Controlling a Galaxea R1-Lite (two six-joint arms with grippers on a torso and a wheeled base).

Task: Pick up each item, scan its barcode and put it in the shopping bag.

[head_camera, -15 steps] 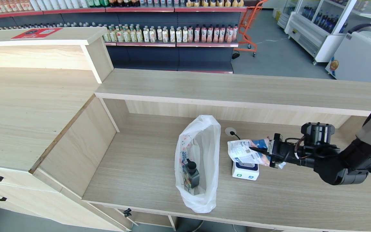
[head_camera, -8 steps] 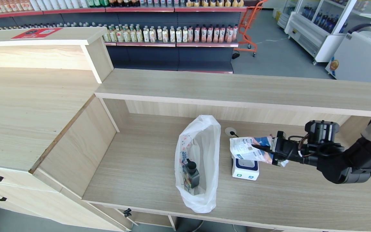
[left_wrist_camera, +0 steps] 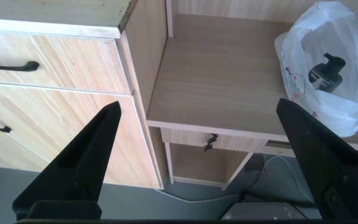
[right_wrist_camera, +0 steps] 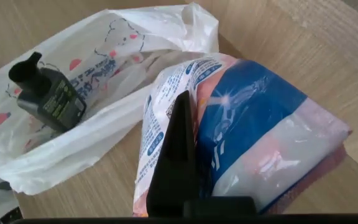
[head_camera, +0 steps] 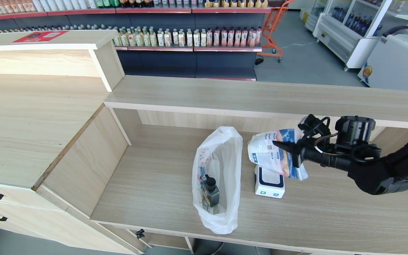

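My right gripper is shut on a blue, white and pink snack packet, held tilted in the air above the white scanner box. In the right wrist view the packet sits against one dark finger. The white shopping bag stands open on the counter to the scanner's left, with a dark bottle inside it. That bag and bottle lie beyond the packet in the right wrist view. My left gripper hangs open, above worktop height in front of the counter's left part, far from the bag.
The wooden counter has a raised back shelf close above the packet. A cable port sits behind the scanner. Drawers flank the left arm. Store shelves of bottles and freezers stand far behind.
My right gripper has lifted the packet up off the scanner and tipped it more upright, a little towards the bag. The bag, bottle and scanner have stayed put.
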